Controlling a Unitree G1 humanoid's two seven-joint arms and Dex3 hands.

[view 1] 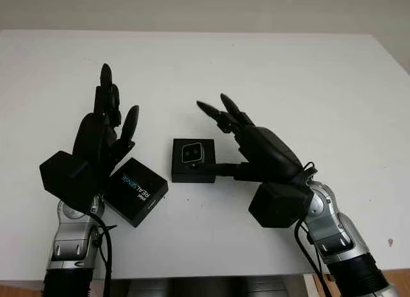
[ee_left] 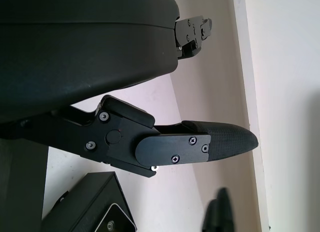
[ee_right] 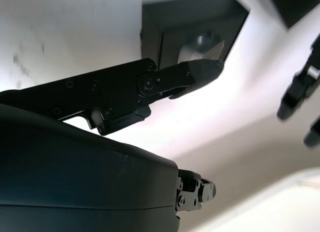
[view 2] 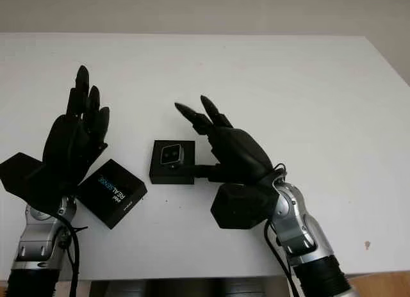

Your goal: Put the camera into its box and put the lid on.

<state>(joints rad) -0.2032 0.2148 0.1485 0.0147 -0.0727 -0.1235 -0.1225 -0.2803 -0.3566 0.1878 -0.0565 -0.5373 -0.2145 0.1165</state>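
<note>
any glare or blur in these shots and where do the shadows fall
Left eye view: even light, soft shadow beside the lid, box and camera sharp. Right wrist view: table washed out, right hand shell dark, camera soft-focused. Left wrist view: left hand shell dark, thumb crisp.

A white table [view 1: 256, 66] meets a pale grey wall [view 1: 205, 8] behind.

Bright, even, diffuse light across the white table [view 1: 269, 73]; soft, faint shadows under the hands. Head views sharp. Wrist views sharp close up, washed by glare, perhaps overexposed toward the upper left.
</note>
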